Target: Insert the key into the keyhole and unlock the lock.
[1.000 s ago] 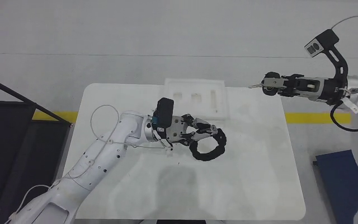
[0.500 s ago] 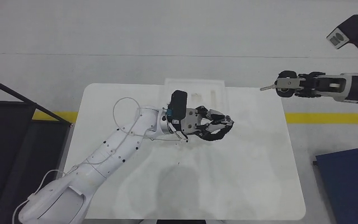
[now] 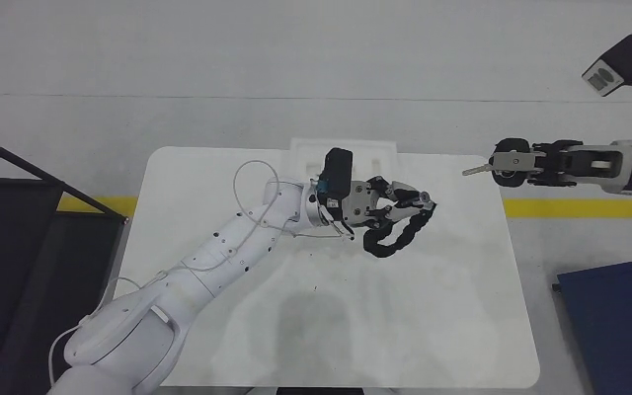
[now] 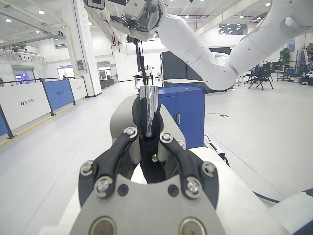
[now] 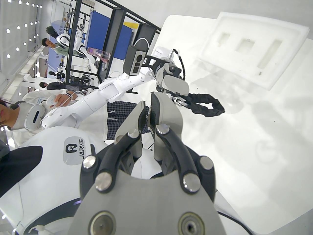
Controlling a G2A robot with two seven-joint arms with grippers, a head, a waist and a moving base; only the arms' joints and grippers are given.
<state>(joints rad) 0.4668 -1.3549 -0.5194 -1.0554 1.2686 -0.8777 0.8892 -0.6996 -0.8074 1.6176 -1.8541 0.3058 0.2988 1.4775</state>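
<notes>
The left gripper (image 3: 405, 207) is closed tight on the lock (image 3: 398, 237). It holds the lock up in the air over the middle of the white table (image 3: 444, 316). The lock has a black, bumpy loop that hangs down in a curve from the fingers. In the left wrist view its shiny metal end (image 4: 148, 108) sticks out between the two fingers. The keyhole cannot be made out. The right gripper (image 3: 497, 168) is out past the table's right side, well apart from the lock. Its fingers are pinched together on the key (image 3: 476, 170), a small thin metal piece. The key's tip points back toward the lock. In the right wrist view the key shows just as a thin edge squeezed between the two dark pads. A white foam tray (image 3: 316, 163) with three sunken boxes lies at the far edge of the table. The left arm reaches over the near side of the tray and hides part of it. The lock hangs just beside the tray, a little nearer the robot.
</notes>
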